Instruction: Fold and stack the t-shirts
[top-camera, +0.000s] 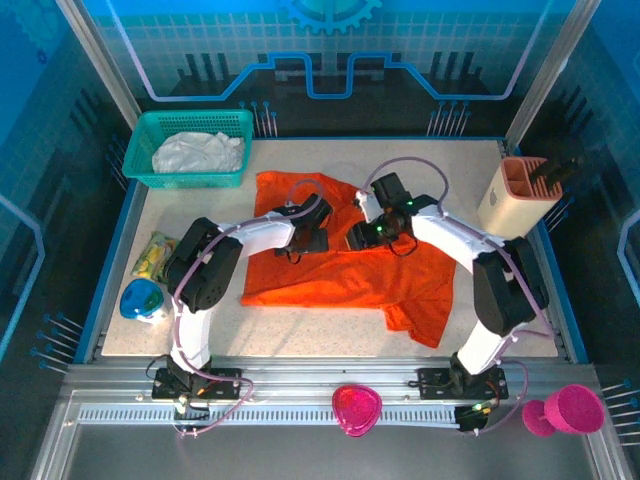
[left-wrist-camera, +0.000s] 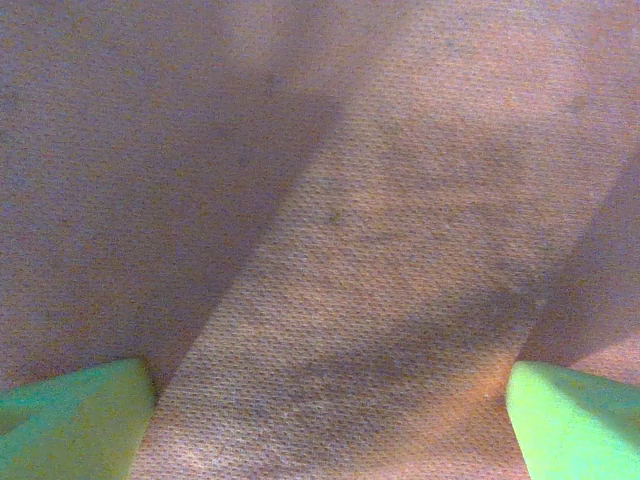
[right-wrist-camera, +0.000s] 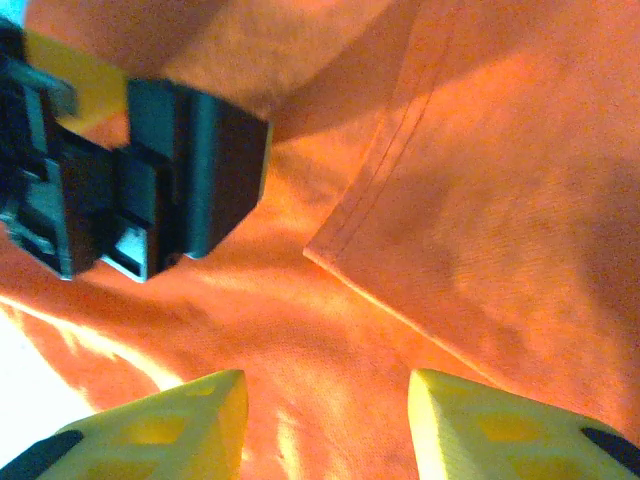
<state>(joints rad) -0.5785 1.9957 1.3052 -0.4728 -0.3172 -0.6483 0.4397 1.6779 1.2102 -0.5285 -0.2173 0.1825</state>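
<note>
two t-shirts: one orange t-shirt (top-camera: 340, 268), one white t-shirt (top-camera: 198, 153). one teal basket (top-camera: 185, 180). two robot arms (top-camera: 205, 265) (top-camera: 500, 290). two pink things (top-camera: 356, 408) (top-camera: 573, 408). one tan holder (top-camera: 505, 205).

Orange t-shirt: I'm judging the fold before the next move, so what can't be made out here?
- Top external: the left arm and right arm cover the middle of the orange t-shirt, hiding any folds there.
- Left wrist: cloth under the left hand is too close and dim to tell which part.
- Right wrist: the hem beyond the right hand is cut off by the frame edges.
</note>
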